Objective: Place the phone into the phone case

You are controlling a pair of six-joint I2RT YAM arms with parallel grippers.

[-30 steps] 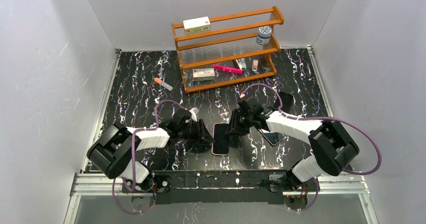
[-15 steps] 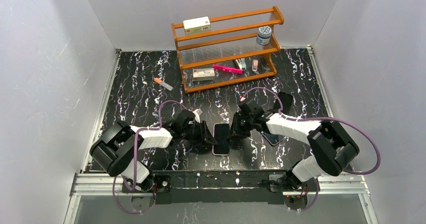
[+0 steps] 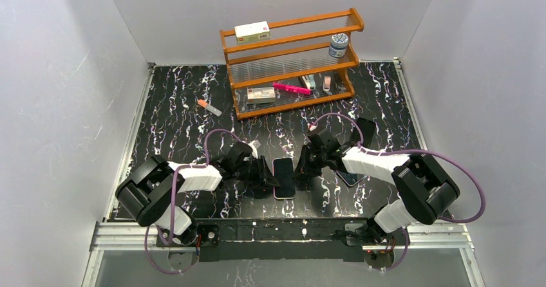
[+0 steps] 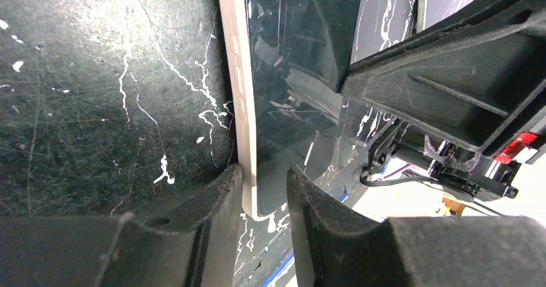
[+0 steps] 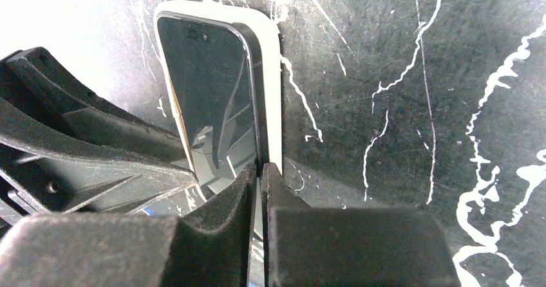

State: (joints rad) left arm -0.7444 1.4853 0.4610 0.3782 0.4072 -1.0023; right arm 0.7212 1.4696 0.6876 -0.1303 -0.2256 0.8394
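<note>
Lying near the front middle of the table (image 3: 180, 116), the phone (image 3: 284, 179) sits screen-up in the pale-rimmed phone case (image 5: 273, 74), a dark strip of the phone's own side showing along one long side. Left fingers (image 4: 216, 200) straddle its pale edge, narrowly parted; grasping or not, I cannot tell. Right fingers (image 5: 222, 206) are pressed nearly together at the opposite edge.

No writing can be read anywhere. The white box (image 3: 252, 32) on top of the rack (image 3: 353, 23) bears a red mark (too small to make out). The labels on the jar (image 3: 338, 44) and the lower box (image 3: 261, 94) are blurs.
</note>
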